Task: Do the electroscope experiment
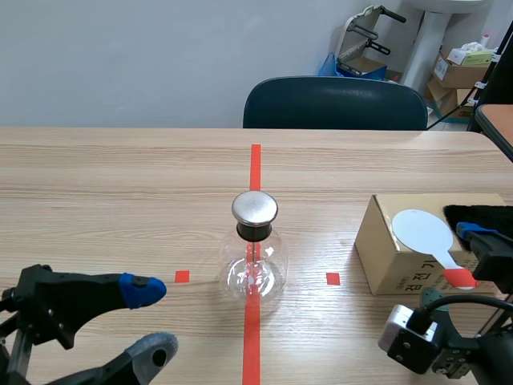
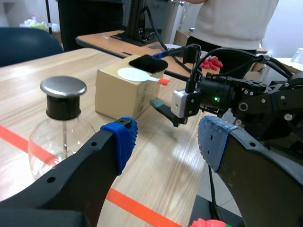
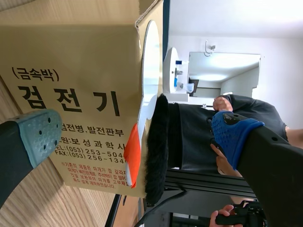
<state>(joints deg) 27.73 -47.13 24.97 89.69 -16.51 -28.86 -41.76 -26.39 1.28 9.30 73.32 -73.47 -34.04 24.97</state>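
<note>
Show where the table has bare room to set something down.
Bare wood spans the far table behind the flask, and between flask and cardboard box. Crowded: the box top, under white paddle and black fur, and beside the right pincer.

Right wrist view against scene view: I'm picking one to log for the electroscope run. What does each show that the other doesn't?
Only the right wrist view: a close view of the print on the side of the cardboard box and a person's hand beyond it. Only the scene view: the glass flask with its metal cap, the left gripper, open, and a chair. Both: the box, with the white paddle and the black fur on it.
</note>
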